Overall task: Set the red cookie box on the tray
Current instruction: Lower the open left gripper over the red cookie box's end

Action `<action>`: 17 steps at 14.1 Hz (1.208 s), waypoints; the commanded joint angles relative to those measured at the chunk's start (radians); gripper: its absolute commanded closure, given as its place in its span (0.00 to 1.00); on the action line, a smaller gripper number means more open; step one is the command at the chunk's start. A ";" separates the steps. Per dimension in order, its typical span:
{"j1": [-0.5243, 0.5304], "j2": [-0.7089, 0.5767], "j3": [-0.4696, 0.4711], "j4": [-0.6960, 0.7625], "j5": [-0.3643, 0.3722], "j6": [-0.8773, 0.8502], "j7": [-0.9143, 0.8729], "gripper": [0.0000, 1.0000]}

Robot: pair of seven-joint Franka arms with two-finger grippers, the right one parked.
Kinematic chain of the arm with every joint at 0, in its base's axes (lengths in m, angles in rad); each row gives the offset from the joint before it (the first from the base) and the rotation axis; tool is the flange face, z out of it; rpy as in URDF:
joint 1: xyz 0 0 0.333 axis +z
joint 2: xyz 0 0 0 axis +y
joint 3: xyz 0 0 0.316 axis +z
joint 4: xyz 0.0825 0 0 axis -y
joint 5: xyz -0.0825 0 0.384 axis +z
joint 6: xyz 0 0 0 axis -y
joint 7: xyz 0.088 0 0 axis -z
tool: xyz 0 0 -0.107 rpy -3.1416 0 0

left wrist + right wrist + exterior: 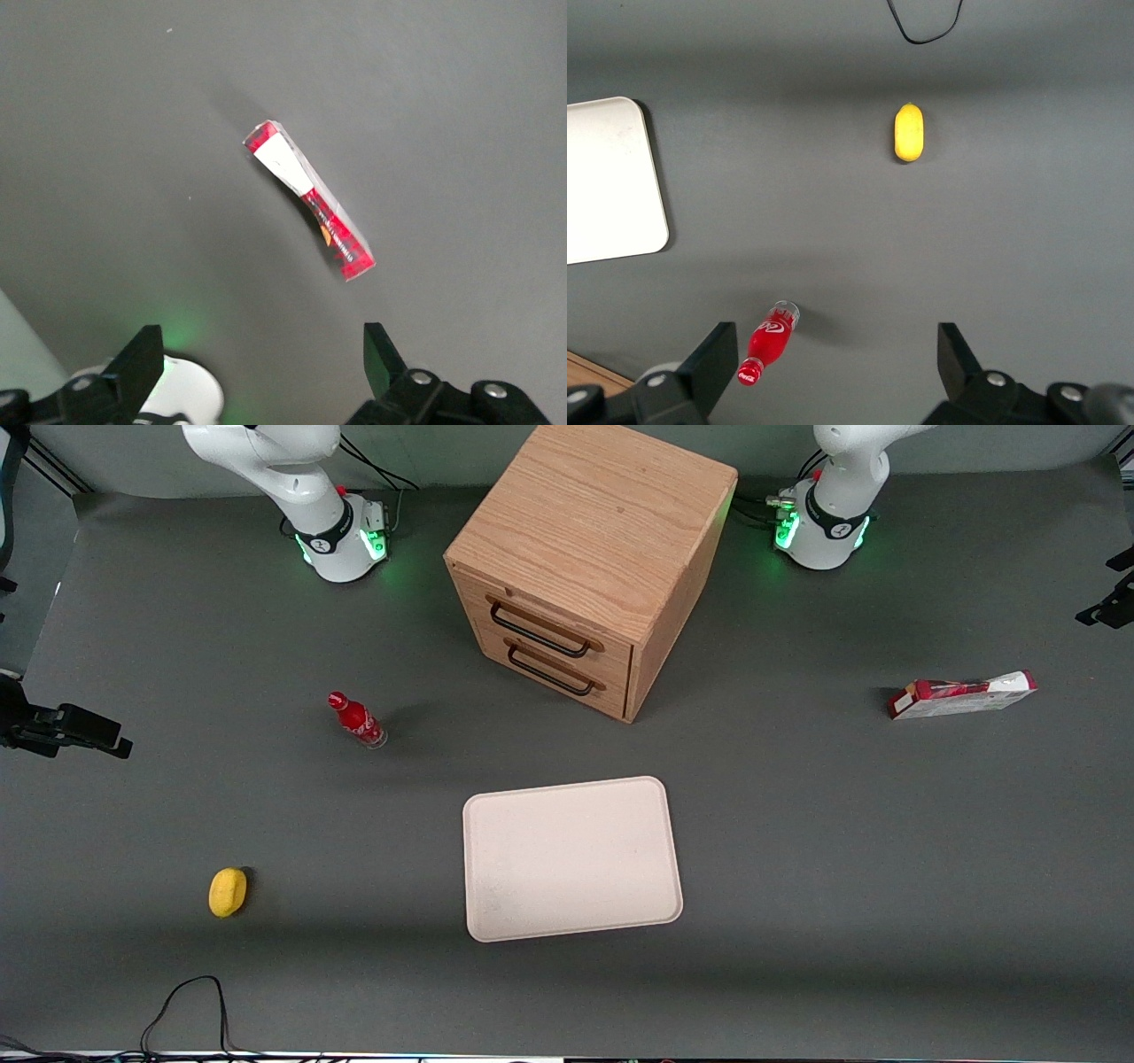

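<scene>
While its fingers (142,359) stand spread wide w/ nothing between them, the left arm's gripper (264,363) hovers high over the red cookie box (310,199). Box lies flat toward the working arm's end of the table, roughly 2 o'clock from the tray (571,859), well apart. Risk: slim box sits skewed to the jaws; an unaligned descent could nudge it away.

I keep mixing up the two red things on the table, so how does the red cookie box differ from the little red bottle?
The red cookie box is a long, slim carton with a white end section; the red bottle is small and rounded with a red cap. The box lies toward the working arm's end of the table, below the open gripper; the bottle lies toward the parked arm's end. Both are red, rest on the table and sit off the tray.
</scene>
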 commanded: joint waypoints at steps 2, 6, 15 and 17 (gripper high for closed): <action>0.021 -0.057 -0.007 -0.141 -0.007 0.148 -0.229 0.00; 0.087 -0.056 -0.007 -0.314 -0.050 0.376 -0.235 0.00; 0.078 0.163 -0.011 -0.502 -0.142 0.864 -0.249 0.00; 0.075 0.249 -0.012 -0.503 -0.145 0.969 -0.277 0.00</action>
